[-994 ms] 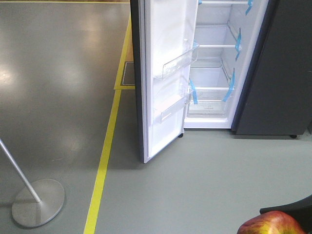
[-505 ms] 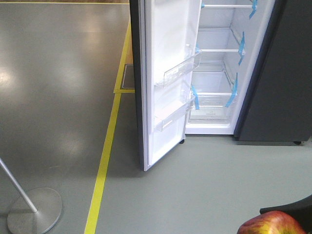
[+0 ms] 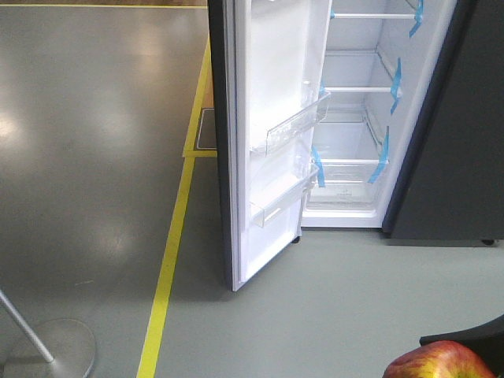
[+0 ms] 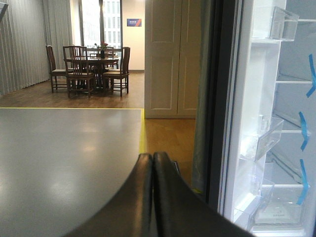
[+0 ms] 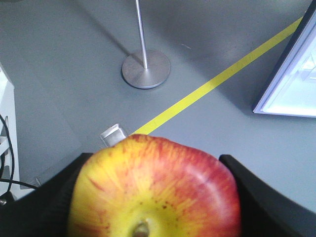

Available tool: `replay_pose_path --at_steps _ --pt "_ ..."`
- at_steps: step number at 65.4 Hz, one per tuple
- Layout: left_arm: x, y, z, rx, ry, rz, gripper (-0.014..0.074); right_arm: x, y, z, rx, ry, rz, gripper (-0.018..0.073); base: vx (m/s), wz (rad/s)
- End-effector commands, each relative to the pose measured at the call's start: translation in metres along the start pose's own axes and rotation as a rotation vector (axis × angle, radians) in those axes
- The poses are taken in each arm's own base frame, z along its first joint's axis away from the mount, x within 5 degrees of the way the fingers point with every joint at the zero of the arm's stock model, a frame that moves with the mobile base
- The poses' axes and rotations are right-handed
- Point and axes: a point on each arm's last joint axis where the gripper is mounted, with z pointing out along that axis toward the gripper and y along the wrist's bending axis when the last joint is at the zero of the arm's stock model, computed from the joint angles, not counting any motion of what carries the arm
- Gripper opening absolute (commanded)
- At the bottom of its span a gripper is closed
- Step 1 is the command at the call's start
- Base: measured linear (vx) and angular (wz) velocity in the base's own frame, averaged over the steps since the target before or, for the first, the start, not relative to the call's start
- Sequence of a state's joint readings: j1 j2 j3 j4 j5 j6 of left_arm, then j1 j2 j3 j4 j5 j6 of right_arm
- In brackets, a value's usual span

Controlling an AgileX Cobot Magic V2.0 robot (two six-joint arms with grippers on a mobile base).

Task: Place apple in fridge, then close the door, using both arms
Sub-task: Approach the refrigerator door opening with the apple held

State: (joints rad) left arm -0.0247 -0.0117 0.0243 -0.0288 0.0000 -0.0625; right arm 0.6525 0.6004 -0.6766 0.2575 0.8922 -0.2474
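Note:
The red and yellow apple (image 5: 158,190) fills the right wrist view, and my right gripper (image 5: 155,197) is shut on it, a black finger on each side. Its top also peeks in at the bottom right of the front view as the apple (image 3: 437,362). Ahead stands the fridge (image 3: 449,157), dark grey outside with a white lining, clear shelves and blue tape strips. Its door (image 3: 272,134) hangs wide open to the left, clear bins on its inner face. My left gripper (image 4: 152,160) is shut and empty, held in the air left of the open door (image 4: 247,123).
A yellow floor line (image 3: 169,260) runs along the grey floor left of the door. A metal stand with a round base (image 3: 51,346) sits at the lower left. Chairs and a table (image 4: 91,66) stand far back in the room.
The fridge and its door have grown larger and shifted lower in the front view, and the metal stand has slid down and left. The apple stays in my right gripper.

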Motion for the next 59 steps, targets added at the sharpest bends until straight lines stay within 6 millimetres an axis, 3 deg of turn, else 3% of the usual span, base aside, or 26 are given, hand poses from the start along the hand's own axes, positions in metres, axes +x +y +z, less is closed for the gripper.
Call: replay_pose_path --at_steps 1,59 --pt "0.0019 0.0001 -0.0007 0.009 -0.061 -0.007 -0.0006 -0.0116 0.0001 -0.0058 0.008 -0.088 -0.002 0.0169 0.12 0.0" --pt "0.0019 0.0001 -0.0007 0.009 -0.061 -0.007 -0.0006 -0.0116 0.0001 -0.0058 0.008 -0.088 -0.002 0.0169 0.11 0.0"
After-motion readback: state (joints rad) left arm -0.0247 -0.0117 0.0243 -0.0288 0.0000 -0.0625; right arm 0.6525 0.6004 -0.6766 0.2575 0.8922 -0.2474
